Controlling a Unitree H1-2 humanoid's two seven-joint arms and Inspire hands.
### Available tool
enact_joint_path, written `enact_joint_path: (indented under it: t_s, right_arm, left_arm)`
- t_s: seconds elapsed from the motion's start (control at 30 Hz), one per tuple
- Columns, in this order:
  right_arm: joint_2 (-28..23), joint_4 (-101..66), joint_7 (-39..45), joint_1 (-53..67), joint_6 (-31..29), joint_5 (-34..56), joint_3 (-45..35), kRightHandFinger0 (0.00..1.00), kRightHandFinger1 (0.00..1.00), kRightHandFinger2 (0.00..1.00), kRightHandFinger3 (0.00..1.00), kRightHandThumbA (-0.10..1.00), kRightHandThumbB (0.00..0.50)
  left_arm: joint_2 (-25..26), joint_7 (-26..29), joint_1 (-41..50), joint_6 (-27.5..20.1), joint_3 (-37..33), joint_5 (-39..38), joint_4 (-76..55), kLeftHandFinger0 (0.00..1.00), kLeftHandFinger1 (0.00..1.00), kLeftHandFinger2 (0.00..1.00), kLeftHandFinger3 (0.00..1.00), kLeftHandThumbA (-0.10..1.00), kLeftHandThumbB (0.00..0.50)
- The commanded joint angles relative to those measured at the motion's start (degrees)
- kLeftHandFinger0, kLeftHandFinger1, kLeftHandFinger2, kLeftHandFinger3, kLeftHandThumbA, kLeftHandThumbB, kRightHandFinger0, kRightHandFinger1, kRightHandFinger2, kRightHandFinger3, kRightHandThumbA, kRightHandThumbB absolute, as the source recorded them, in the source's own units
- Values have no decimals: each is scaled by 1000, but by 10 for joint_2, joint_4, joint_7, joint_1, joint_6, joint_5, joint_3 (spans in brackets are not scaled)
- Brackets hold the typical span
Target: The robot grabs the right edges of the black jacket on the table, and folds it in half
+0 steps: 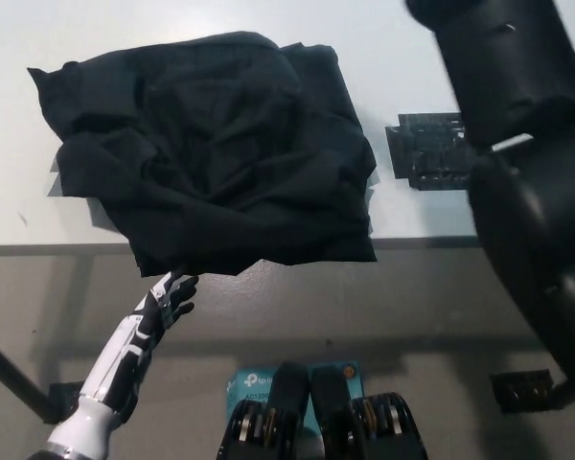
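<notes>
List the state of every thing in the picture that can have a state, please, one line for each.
black jacket: lying bunched and folded over on the table, near edge hanging over the table's front.
left hand: open, low in front of the table, just under the jacket's overhanging edge.
right arm: raised at the right; its hand is out of view.

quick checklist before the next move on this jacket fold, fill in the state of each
1. Black jacket on the white table: ok, though bunched and wrinkled, near edge overhanging the table front.
2. Fold neat, edges aligned: not ok, outline is uneven.
3. Right arm clear of the jacket: ok, it rises at the picture's right, apart from the cloth.
4. Right hand state: cannot tell, the hand is out of view.
5. Left hand free: ok, open just under the overhanging jacket edge, holding nothing.
6. Black tape patch uncovered: ok, beside the jacket, partly behind the arm.
</notes>
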Motion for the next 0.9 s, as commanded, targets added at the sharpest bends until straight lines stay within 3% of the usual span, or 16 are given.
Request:
enact_joint_path:
  t_s: [0.0, 0.07, 0.17, 0.3, 0.4, 0.5, 0.57, 0.77, 0.87]
  right_arm:
    - [-187, -468, 68, 93, 120, 46, -39, 1000, 1000, 1000, 1000, 1000, 466]
    - [-200, -590, 52, 176, 146, 81, -83, 1000, 1000, 1000, 1000, 1000, 430]
    - [-204, -729, 12, 319, 148, 111, -124, 1000, 1000, 1000, 1000, 1000, 473]
    - [-175, -834, 6, 514, 129, 146, -165, 1000, 1000, 1000, 1000, 1000, 447]
    - [-128, -843, -7, 645, 39, 136, -156, 1000, 1000, 1000, 1000, 1000, 402]
    - [-86, -830, -5, 765, -23, 138, -133, 1000, 1000, 1000, 1000, 1000, 402]
    - [-67, -812, -2, 821, -41, 140, -118, 1000, 1000, 1000, 1000, 1000, 428]
    - [-34, -764, -2, 944, -73, 129, -79, 1000, 1000, 1000, 1000, 1000, 419]
    - [-19, -722, 9, 965, -92, 151, -66, 1000, 1000, 1000, 1000, 1000, 361]
  left_arm:
    - [15, 6, -64, -7, 35, -33, 4, 1000, 1000, 1000, 1000, 1000, 296]
    - [12, 10, -70, -9, 45, -46, 9, 1000, 1000, 1000, 1000, 1000, 316]
    - [10, 14, -71, -8, 51, -49, 16, 1000, 1000, 1000, 1000, 1000, 352]
    - [2, 19, -47, -7, 53, -53, 12, 1000, 1000, 1000, 1000, 1000, 369]
    - [2, 17, -20, -5, 52, -56, 8, 1000, 1000, 1000, 1000, 1000, 371]
    - [4, 12, 8, -18, 47, -49, 8, 1000, 1000, 1000, 1000, 1000, 331]
    - [2, 11, 22, -17, 46, -53, 5, 1000, 1000, 1000, 1000, 1000, 322]
    - [1, 0, 62, -26, 41, -62, 4, 1000, 1000, 1000, 1000, 1000, 315]
    - [2, -2, 72, -31, 41, -61, 6, 1000, 1000, 1000, 1000, 1000, 311]
